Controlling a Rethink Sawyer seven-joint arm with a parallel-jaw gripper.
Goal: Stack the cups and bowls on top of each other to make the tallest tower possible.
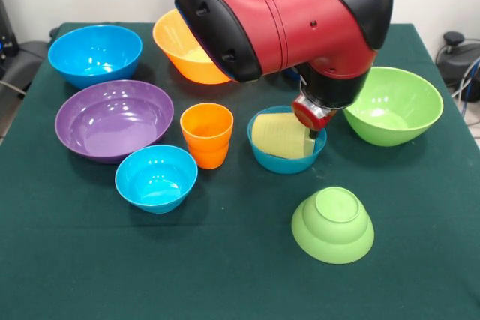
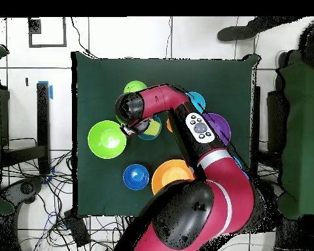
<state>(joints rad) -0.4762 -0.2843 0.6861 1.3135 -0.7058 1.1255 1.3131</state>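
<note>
The pale yellow sponge (image 1: 279, 136) lies tilted inside a small light blue bowl (image 1: 289, 162) at the table's middle. My gripper (image 1: 311, 129) hangs at the sponge's right edge, over the bowl's rim; it is closed. In the overhead view the gripper (image 2: 129, 129) sits by that bowl (image 2: 150, 133). The orange cup (image 1: 207, 134) stands upright just left of the bowl. Around them are a second small light blue bowl (image 1: 156, 177), a purple bowl (image 1: 112, 119), a blue bowl (image 1: 95, 54), an orange bowl (image 1: 180, 49), a large lime green bowl (image 1: 394, 104) and an upside-down small lime green bowl (image 1: 332, 224).
The arm's red and black body hides part of the orange bowl and the table's far middle. A small dark blue bowl (image 2: 136, 176) shows clearly only from overhead, beside the orange bowl (image 2: 169, 173). The green cloth (image 1: 225, 275) covers the table.
</note>
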